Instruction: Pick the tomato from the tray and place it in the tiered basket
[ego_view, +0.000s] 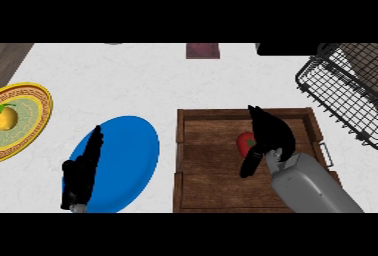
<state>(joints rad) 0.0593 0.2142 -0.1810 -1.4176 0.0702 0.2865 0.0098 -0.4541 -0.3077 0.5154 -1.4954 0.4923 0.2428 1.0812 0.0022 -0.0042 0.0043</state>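
Note:
A red tomato (244, 142) with a green stem lies in the wooden tray (210, 175), in its middle part. My right hand (270, 134) hovers over the tray just right of the tomato, fingers straight and pointing away, thumb hanging down below the tomato; it partly covers the tomato's right side. The black wire tiered basket (341, 95) stands at the right edge, beyond the tray. My left hand (83, 167) rests open at the lower left, over the edge of a blue plate.
A blue plate (122, 160) lies left of the tray. A yellow patterned plate (26, 120) holding a yellow fruit (7, 117) sits at the far left edge. A dark red square object (203, 50) lies at the back of the white counter.

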